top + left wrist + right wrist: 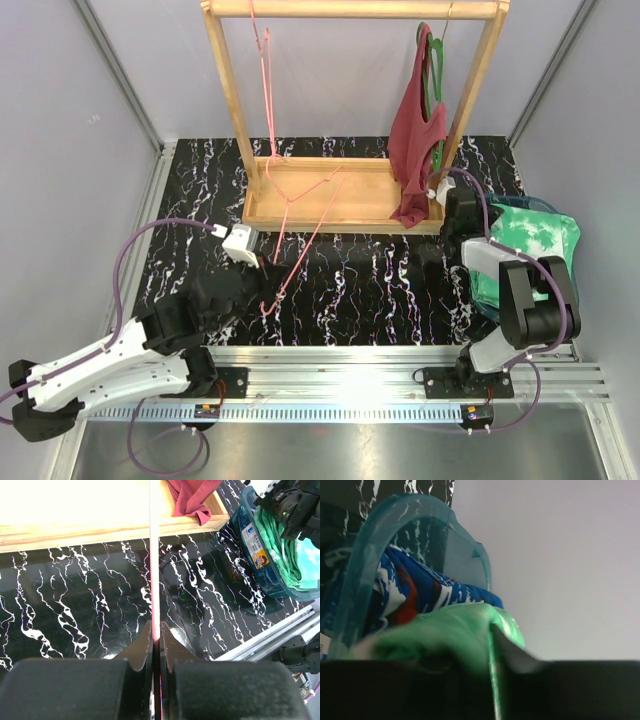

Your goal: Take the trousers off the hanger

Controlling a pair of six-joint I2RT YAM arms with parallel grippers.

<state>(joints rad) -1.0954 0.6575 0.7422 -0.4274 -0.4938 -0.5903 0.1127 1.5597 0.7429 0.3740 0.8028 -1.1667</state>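
Note:
An empty pink wire hanger (297,190) hangs from the wooden rack's top bar, and another is in my left gripper (268,285). That gripper (155,632) is shut on the hanger's thin pink bar (154,570). The green trousers (535,235) lie in a teal tub (480,290) at the right, on top of the blue trousers (420,590). My right gripper (490,225) is at the tub, and its jaws (492,630) are opening on a fold of the green trousers (455,630).
The wooden rack (330,205) stands at the back of the black marbled table. A maroon sleeveless top (415,140) hangs on a green hanger (432,60) at its right post. Grey walls close in both sides. A metal rail runs along the near edge.

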